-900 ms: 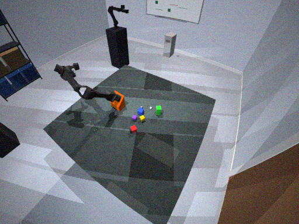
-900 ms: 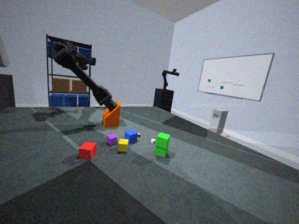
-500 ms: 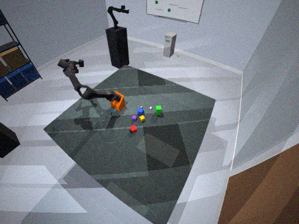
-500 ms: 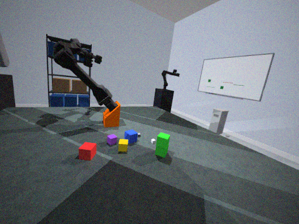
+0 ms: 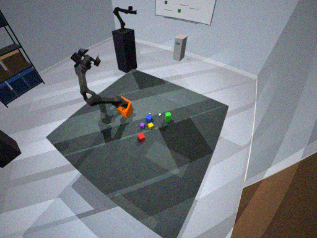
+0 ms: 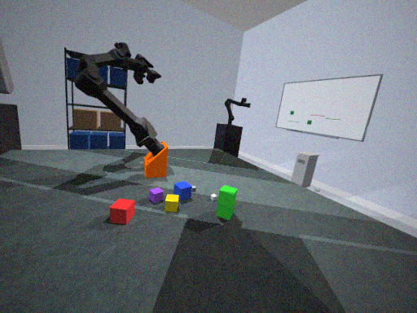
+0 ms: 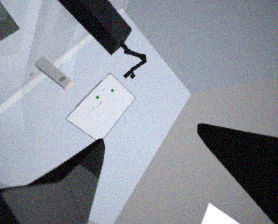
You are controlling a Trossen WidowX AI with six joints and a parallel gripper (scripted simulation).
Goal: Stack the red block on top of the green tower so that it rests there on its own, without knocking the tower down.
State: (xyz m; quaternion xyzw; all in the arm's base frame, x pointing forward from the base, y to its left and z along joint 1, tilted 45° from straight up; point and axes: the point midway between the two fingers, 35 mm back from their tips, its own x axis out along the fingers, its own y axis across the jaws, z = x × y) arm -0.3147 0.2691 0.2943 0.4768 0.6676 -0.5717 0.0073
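The red block [image 5: 141,137] [image 6: 122,212] lies flat on the dark mat [image 5: 130,170] [image 6: 102,272], in front of the small blocks and apart from the tower. The green tower [image 5: 168,117] [image 6: 226,203] stands upright on the mat, to the right of the other blocks, with nothing on its top. My gripper [image 6: 149,77] [image 7: 151,135] is open and empty, held high in the air behind and to the left of all the blocks. The wrist view shows both fingers wide apart against the walls. Neither the red block nor the tower shows there.
Between the red block and the tower are a yellow cube [image 5: 150,126] [image 6: 172,203], a purple cube [image 5: 142,125] [image 6: 155,195] and a blue block [image 5: 149,118] [image 6: 182,191]. Two tiny white cubes lie behind. An orange holder [image 5: 125,110] [image 6: 155,167] stands at my arm's base.
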